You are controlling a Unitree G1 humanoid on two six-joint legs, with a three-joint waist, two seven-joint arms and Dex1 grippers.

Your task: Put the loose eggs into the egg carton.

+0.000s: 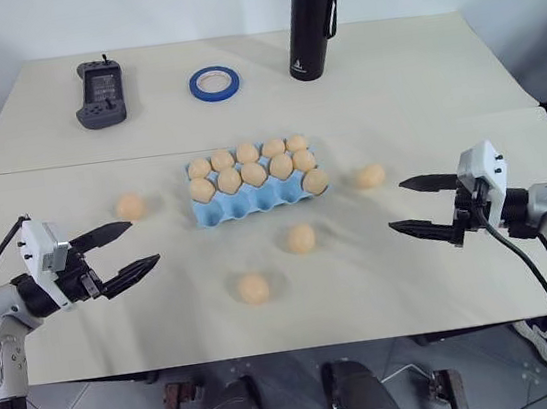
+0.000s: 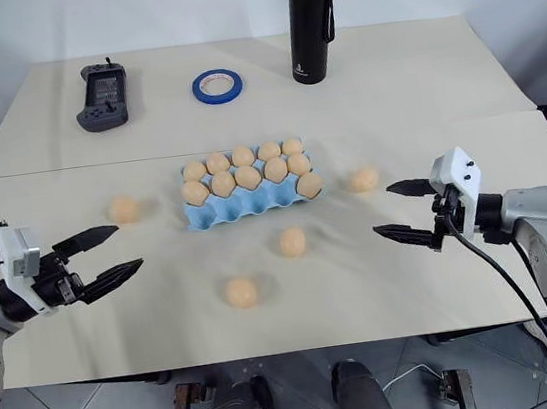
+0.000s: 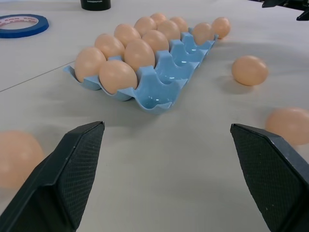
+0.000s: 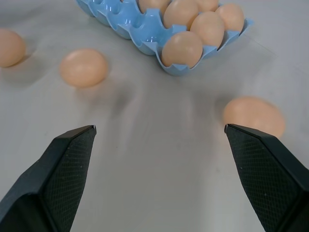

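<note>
- Head views: the egg carton (image 1: 253, 202) is sitting at the middle of the bench (image 1: 409, 86), with ten eggs filling its far and middle rows one egg at the right end of its near row, and the other four cups of that row lying bare.
- Four loose eggs are resting on the bench around it: one egg (image 1: 131, 206) to the carton's left, one egg (image 1: 371, 176) just off its right end, one egg (image 1: 301, 238) near its front, and one egg (image 1: 253, 288) nearer still, slightly left.
- The left hand (image 1: 127, 252) is hovering over the near left of the bench with its fingers spread wide, gripping nothing and pointing right towards the carton.
- The right hand (image 1: 418, 207) is hovering over the near right, likewise spread wide and carrying nothing, pointing left.
- On the far part of the bench a dark handheld controller (image 1: 99, 92) is lying at the left, a blue tape ring (image 1: 215, 83) is lying near the middle, and a black bottle (image 1: 313, 20) is standing upright to its right.
- Left wrist view: the two wide-apart fingers (image 3: 72, 179) are framing the carton's left end, and an egg is showing close beside the finger.
- Right wrist view: the spread fingers (image 4: 263, 174) are framing bare bench, with the carton's right end beyond them and one loose egg lying close to one finger.
</note>
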